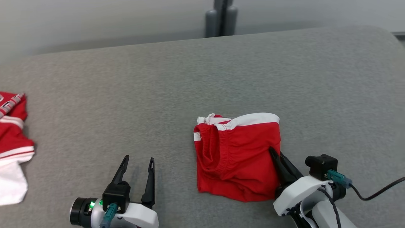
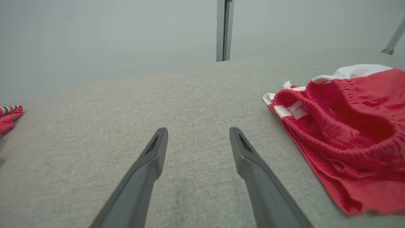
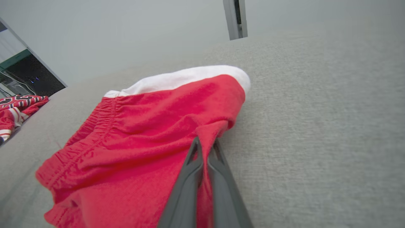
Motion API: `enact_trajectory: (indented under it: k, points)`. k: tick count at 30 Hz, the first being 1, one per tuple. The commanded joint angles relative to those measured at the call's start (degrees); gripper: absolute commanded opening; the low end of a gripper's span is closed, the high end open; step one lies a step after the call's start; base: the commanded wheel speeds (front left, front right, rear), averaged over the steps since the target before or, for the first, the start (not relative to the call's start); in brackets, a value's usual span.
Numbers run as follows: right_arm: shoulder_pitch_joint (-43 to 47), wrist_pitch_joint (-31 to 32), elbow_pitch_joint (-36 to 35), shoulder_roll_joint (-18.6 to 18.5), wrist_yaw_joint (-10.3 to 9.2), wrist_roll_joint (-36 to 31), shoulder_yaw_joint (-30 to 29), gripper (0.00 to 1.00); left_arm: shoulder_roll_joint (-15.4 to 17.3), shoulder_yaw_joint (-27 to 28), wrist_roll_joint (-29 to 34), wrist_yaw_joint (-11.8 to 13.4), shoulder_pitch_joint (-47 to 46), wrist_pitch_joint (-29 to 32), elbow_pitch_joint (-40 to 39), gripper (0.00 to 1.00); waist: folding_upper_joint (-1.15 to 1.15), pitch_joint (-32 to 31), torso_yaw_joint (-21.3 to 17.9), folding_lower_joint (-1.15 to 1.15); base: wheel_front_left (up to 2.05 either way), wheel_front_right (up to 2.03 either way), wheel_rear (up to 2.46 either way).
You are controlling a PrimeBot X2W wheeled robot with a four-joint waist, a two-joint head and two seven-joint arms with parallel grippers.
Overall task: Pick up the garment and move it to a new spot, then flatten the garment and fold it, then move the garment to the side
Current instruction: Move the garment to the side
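Note:
The garment (image 1: 240, 152) is a pair of red shorts with a white band, folded into a rough square on the grey surface right of centre. My right gripper (image 1: 274, 152) is shut on the garment's right edge, pinching a ridge of red cloth (image 3: 208, 139) between its two fingers. In the right wrist view the garment (image 3: 152, 133) spreads to the left of the shut fingers. My left gripper (image 1: 137, 161) rests open at the lower left, well apart from the garment, with bare grey cloth between its fingers (image 2: 158, 148). The garment (image 2: 348, 133) lies to the right in the left wrist view.
The grey padded surface (image 1: 202, 79) stretches across the whole view, with its far edge against a pale wall. Another red and white garment (image 1: 12, 145) lies at the left edge. A grey post (image 1: 221, 19) stands behind the far edge. A black cable (image 1: 376, 191) trails from my right wrist.

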Motion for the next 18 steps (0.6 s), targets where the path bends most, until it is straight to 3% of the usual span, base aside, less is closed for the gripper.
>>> enact_trajectory:
  k: [1,9,13,18]
  points:
    - [0.64,0.01,-0.06,-0.35,0.01,-0.19,0.01,0.0,0.22,-0.18,0.42,-0.38,-1.11,-0.1,0.07,1.0,0.0,-0.54,-8.28,0.0,0.0,0.0,0.0]
    - [1.66,0.01,-1.17,-0.28,0.01,1.49,0.92,0.0,0.25,-0.76,0.55,-0.85,-2.24,-0.1,0.32,1.0,0.0,0.29,-18.86,0.0,0.0,0.0,0.0]
    - [1.54,0.01,-1.77,-0.25,0.01,1.71,0.9,0.0,0.27,-1.07,1.25,-1.26,-3.07,-0.1,0.36,1.0,0.0,1.68,-20.92,0.0,0.0,0.0,0.0]
    - [-0.12,0.01,-1.61,-0.28,0.01,0.47,-0.52,0.0,0.3,-1.0,2.2,-1.93,-4.04,-0.1,0.14,1.0,0.0,3.8,-20.11,0.0,0.0,0.0,0.0]
